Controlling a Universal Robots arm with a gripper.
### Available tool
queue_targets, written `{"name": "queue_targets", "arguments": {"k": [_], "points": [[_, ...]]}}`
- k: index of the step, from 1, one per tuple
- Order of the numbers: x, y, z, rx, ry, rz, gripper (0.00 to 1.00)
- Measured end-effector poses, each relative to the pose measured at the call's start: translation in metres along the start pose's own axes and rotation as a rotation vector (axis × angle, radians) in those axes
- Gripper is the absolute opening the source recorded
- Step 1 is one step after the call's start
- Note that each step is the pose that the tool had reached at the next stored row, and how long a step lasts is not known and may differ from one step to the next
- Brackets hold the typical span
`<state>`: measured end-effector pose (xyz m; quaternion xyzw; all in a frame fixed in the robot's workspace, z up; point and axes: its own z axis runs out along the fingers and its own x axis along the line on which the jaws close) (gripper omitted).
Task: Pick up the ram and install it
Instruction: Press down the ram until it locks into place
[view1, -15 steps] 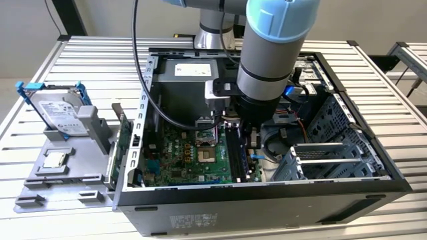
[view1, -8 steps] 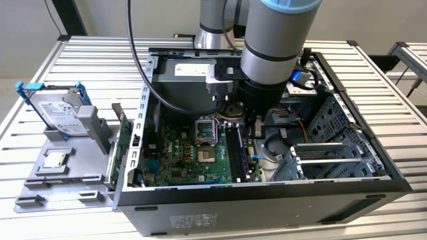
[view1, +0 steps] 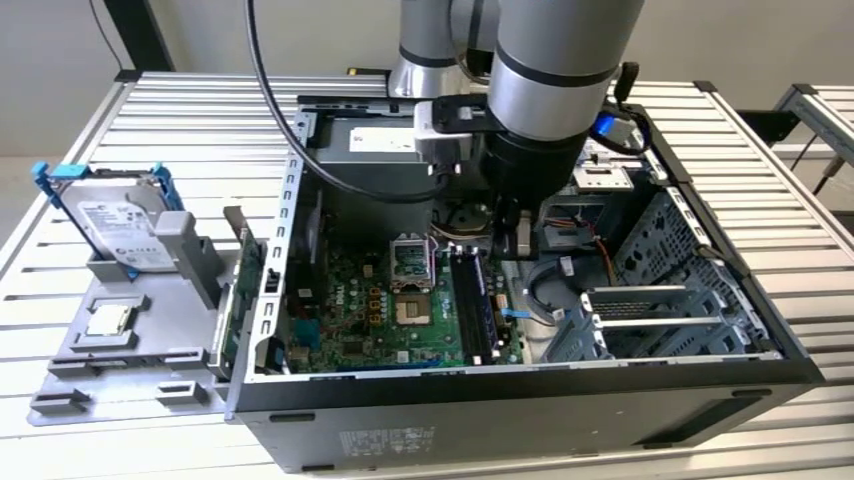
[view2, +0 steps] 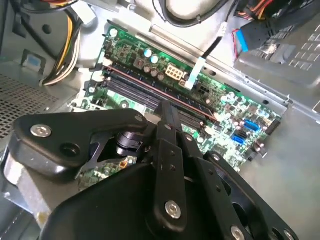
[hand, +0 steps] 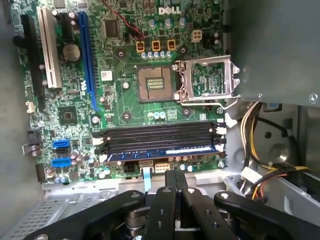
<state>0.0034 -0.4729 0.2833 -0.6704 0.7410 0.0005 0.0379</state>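
Note:
The ram (hand: 165, 151) is a dark blue stick with a pale label. It stands in the memory slot closest to the motherboard's (hand: 125, 107) edge, beside several empty black slots (hand: 160, 135). My gripper (hand: 175, 175) hangs just above that edge of the board, its two black fingers pressed together with nothing between them. Whether the tips touch the ram I cannot tell. In the second wrist view the gripper (view2: 167, 107) points down at the slot row. In the exterior view the arm reaches into the open computer case (view1: 400, 440), with the gripper (view1: 514, 245) low over the board.
A silver hard drive with blue brackets (view1: 127, 225) stands on a grey fixture at the exterior view's left. The processor socket (hand: 155, 82) lies open with its metal lid (hand: 207, 80) flipped aside. Cable bundles (hand: 260, 175) and a metal drive cage (view1: 667, 300) crowd the case beside the gripper.

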Motion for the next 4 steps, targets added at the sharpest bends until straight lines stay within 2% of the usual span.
{"name": "queue_targets", "arguments": {"k": [4], "points": [[0.0000, 0.0000, -0.0004, -0.0001, 0.0003, 0.000, 0.00]]}}
